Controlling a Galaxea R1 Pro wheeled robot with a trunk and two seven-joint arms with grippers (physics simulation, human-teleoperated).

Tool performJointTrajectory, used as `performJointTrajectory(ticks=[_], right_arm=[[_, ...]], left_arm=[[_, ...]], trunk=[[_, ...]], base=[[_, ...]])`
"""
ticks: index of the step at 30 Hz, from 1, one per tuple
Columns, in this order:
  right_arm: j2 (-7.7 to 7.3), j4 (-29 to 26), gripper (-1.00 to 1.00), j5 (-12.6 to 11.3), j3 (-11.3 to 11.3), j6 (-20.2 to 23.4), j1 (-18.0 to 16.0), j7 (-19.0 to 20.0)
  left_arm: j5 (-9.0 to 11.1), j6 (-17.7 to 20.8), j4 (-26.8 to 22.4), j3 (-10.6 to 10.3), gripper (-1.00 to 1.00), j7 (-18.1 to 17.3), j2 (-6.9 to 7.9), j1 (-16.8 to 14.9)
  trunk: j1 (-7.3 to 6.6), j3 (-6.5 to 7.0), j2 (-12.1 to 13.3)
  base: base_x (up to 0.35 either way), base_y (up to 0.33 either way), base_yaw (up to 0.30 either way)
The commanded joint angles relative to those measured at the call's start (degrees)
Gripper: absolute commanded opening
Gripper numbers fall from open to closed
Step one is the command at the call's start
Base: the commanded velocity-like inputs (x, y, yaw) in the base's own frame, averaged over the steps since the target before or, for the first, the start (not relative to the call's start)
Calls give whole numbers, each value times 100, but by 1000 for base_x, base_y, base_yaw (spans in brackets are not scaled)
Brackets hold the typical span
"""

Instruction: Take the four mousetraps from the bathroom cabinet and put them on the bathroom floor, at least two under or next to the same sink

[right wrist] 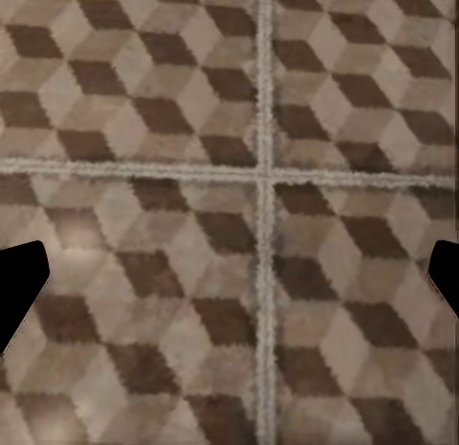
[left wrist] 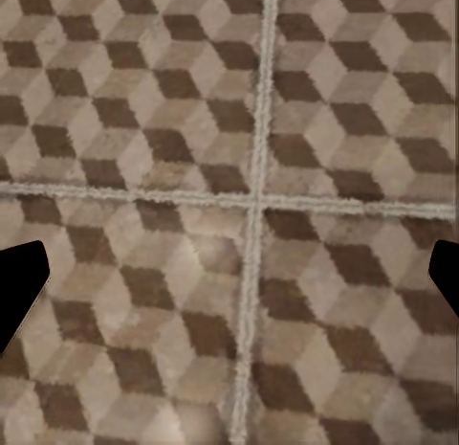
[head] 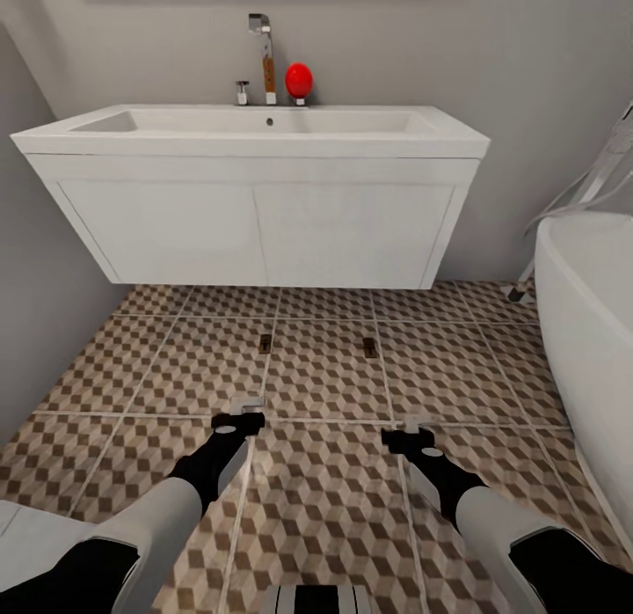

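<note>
Two mousetraps, small dark-brown boards, lie on the cube-patterned bathroom floor (head: 325, 368) just in front of the sink's vanity: one mousetrap (head: 265, 342) to the left, the other (head: 370, 347) to the right. The white sink (head: 264, 130) with its chrome tap (head: 262, 51) sits on the wall-hung vanity above them. My left gripper (head: 242, 412) (left wrist: 229, 282) hangs open over bare tile, short of the left trap. My right gripper (head: 411, 427) (right wrist: 229, 282) is also open, with only tile between its fingers. The cabinet is in view.
A white bathtub (head: 589, 332) curves along the right side. Grey wall closes the left. A red round object (head: 299, 79) stands beside the tap. A white object's edge (head: 18, 526) shows at the lower left.
</note>
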Motion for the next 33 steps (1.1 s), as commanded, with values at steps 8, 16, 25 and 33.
performJointTrajectory(ticks=[8,16,25,33], right_arm=[[0,6,100,-58,49,-24,-3,-25],[0,5,100,-59,49,-25,-3,-25],[0,6,100,-59,49,-25,-3,-25],[0,6,100,-59,49,-25,-3,-25]], left_arm=[[51,26,-9,-48,100,42,4,0],[52,24,-7,-47,100,42,4,0],[54,23,-7,-45,100,42,4,0],[58,17,-6,-41,100,42,4,0]], trunk=[[-21,174,10],[-42,351,20],[-65,550,32],[-86,728,43]], base=[[0,0,0],[0,0,0],[0,0,0],[0,0,0]])
